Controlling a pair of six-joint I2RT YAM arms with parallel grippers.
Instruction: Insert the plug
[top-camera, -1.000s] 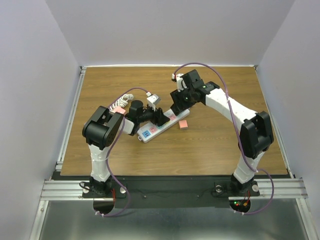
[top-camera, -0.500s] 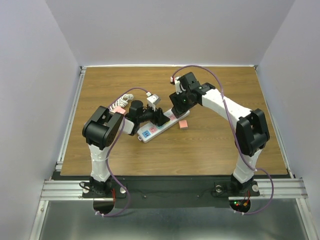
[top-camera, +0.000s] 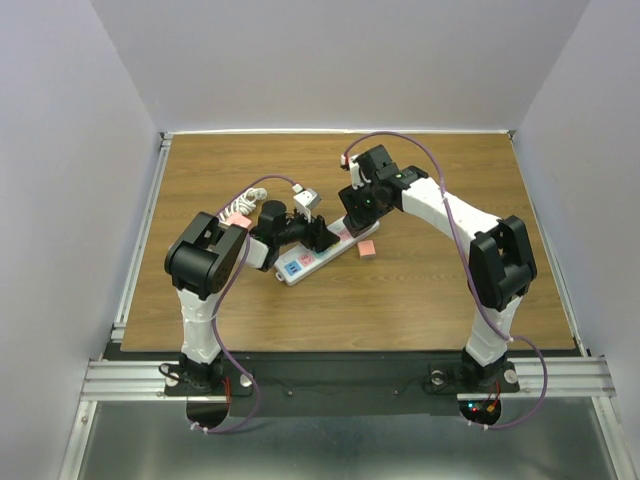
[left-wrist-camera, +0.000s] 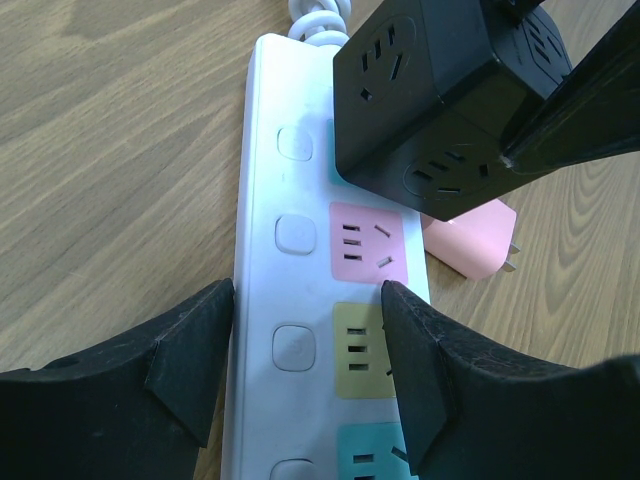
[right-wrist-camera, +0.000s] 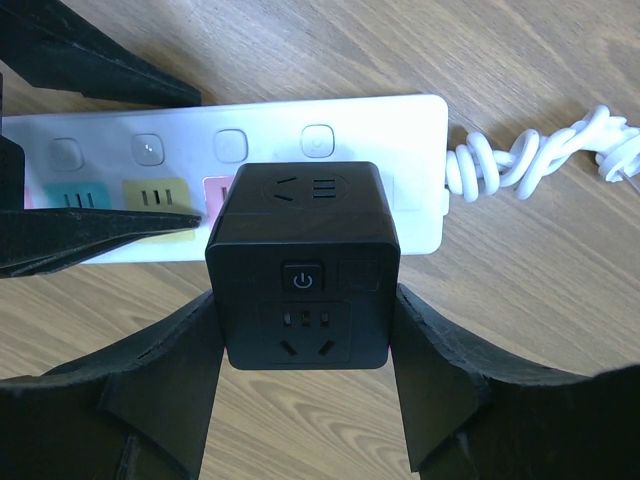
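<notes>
A white power strip (top-camera: 305, 259) with coloured sockets lies on the wooden table. My left gripper (left-wrist-camera: 308, 350) is part open across its width, one finger (left-wrist-camera: 190, 350) on each long side, beside the yellow socket (left-wrist-camera: 358, 350). My right gripper (right-wrist-camera: 303, 345) is shut on a black cube plug adapter (right-wrist-camera: 303, 265). It holds the adapter on the strip (right-wrist-camera: 400, 150) over the socket nearest the cord end, just past the pink socket (left-wrist-camera: 368, 243). The adapter (left-wrist-camera: 425, 105) hides that socket and its own prongs, so I cannot tell if it is seated.
A pink plug (left-wrist-camera: 470, 245) lies on the table against the strip's right side, also seen in the top view (top-camera: 367, 248). The strip's white coiled cord (right-wrist-camera: 525, 160) runs off its far end to a white plug (top-camera: 305, 197). Bare wood surrounds the strip.
My right arm has shifted slightly left and down toward the strip with the black adapter. The left arm and the strip have not moved.
</notes>
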